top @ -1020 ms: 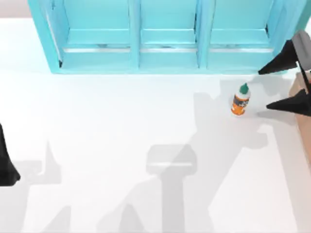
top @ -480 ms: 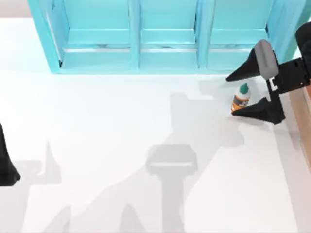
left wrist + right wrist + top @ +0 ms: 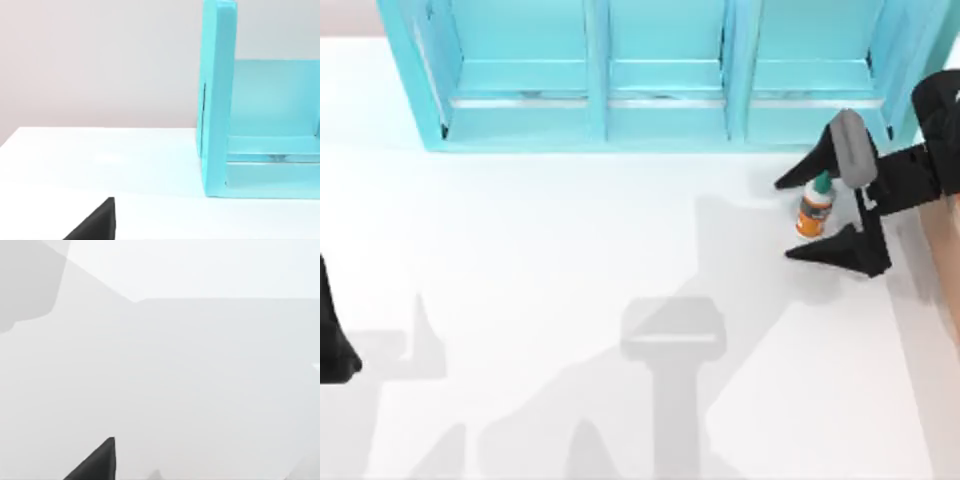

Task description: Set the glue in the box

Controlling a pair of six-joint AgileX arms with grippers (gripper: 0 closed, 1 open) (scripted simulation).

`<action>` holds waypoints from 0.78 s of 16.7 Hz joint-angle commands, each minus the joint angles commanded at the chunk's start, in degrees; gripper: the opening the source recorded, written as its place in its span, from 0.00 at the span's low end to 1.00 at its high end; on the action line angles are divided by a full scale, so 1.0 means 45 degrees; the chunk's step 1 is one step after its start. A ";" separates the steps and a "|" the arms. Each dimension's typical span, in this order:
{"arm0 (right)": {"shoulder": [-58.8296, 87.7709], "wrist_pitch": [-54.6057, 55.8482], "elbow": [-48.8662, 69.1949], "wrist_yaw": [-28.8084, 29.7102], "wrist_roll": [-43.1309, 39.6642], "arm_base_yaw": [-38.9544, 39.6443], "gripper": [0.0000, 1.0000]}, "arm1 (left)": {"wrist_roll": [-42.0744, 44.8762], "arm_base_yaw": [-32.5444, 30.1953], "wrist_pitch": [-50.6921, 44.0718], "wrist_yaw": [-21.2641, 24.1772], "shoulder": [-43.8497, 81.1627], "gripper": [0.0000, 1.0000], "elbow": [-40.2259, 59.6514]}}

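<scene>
White desk (image 3: 570,280) carried the small white glue bottle with orange label and green cap (image 3: 815,207), standing near the turquoise shelf unit (image 3: 660,75), between the right gripper's (image 3: 798,220) spread, unclenched fingers.

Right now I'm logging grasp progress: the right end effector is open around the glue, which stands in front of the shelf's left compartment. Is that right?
One slip: the glue stands in front of the turquoise shelf's right compartment, not the left, as the top view shows. The rest holds: the right end effector is open, a finger either side of it.
</scene>
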 joint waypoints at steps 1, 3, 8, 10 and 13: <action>0.0000 0.0000 0.0000 0.0000 0.0000 0.0000 1.00 | 0.0000 0.0000 0.0000 0.0000 0.0000 1.00 0.0000; 0.0000 0.0000 0.0000 0.0000 0.0000 0.0000 1.00 | 0.0000 0.0000 0.0000 0.0000 0.0000 1.00 0.0000; 0.0000 0.0000 0.0000 0.0000 0.0000 0.0000 0.62 | 0.0000 0.0000 0.0000 0.0000 0.0000 1.00 0.0000; 0.0000 0.0000 0.0000 0.0000 0.0000 0.0000 0.47 | 0.0000 0.0000 0.0000 0.0000 0.0000 1.00 0.0000; 0.0000 0.0000 0.0000 0.0000 0.0000 0.0000 0.25 | 0.0000 0.0000 0.0000 0.0000 0.0000 1.00 0.0000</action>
